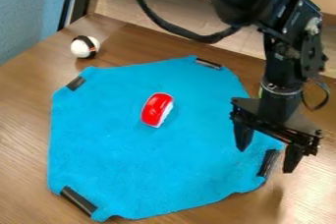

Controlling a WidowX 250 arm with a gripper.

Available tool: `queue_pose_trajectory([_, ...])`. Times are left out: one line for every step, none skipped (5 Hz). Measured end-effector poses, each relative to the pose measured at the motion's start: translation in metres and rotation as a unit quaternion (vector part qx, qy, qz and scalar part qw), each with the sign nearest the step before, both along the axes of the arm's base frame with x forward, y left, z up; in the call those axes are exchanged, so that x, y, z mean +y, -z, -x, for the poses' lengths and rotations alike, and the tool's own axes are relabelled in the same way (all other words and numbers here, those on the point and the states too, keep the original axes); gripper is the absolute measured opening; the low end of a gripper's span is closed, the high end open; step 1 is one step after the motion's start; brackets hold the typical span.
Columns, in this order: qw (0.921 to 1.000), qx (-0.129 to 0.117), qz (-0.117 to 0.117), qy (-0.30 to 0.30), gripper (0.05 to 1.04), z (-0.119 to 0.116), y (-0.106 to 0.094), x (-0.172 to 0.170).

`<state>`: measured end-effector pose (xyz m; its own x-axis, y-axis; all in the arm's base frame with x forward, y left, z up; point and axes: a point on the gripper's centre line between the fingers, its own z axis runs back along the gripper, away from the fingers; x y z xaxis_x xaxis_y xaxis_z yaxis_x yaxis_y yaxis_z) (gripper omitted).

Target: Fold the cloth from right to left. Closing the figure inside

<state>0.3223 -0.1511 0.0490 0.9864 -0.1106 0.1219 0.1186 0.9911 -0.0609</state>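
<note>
And here's how it stands from my end: the blue cloth [151,169] lies spread out on the table [26,134], and the red and white figure [155,108] sits on top of it, out in the open. No fold anywhere over the figure, so I'd call this the very start, with the folding all ahead of me. My pincer [269,148] is spread wide, nothing pinched, down and to the right of the figure, right by the cloth's edge and the black strip [268,163] on that side. That looks like my grip point. What's left, as I judge it: pinch that edge, lift it, carry it leftward over the figure, lay it down past the figure's far side, and let go.
</note>
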Motion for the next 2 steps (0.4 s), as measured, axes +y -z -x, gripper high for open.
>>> queue_pose_trajectory([0.9999, 0.001, -0.005, -0.009, 1.000, -0.0077, 0.0060, -0.0019])
queue_pose_trajectory([0.9999, 0.003, -0.008, -0.011, 1.001, -0.0107, 0.0083, -0.0024])
